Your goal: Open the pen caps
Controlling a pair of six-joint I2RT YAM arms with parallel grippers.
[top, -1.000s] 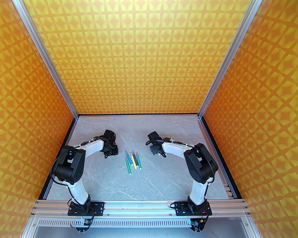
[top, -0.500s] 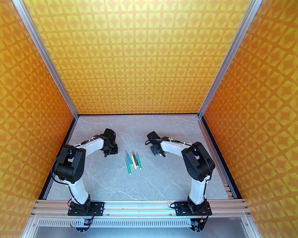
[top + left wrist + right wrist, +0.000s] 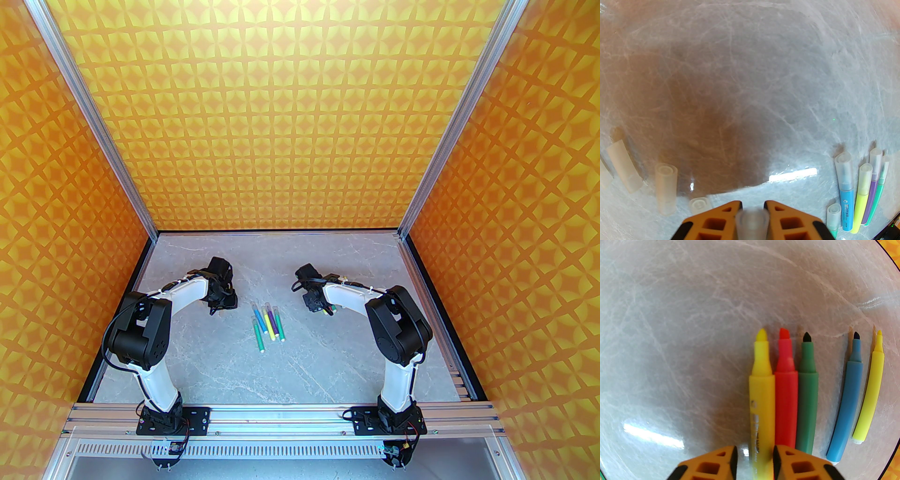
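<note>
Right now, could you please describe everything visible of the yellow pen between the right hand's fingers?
The yellow pen is uncapped: a rounded yellow tip, a narrower neck, then a smooth, plastic-looking barrel with grey printing. It lies on the grey marbled table, tip pointing away from the right hand, its side against the red pen. Its rear runs between the fingers; table shows between it and one finger, the other sits at its edge.

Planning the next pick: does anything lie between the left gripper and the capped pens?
Nothing visible does. Only bare table separates the left gripper from the capped pens; the loose caps lie on its other side.
</note>
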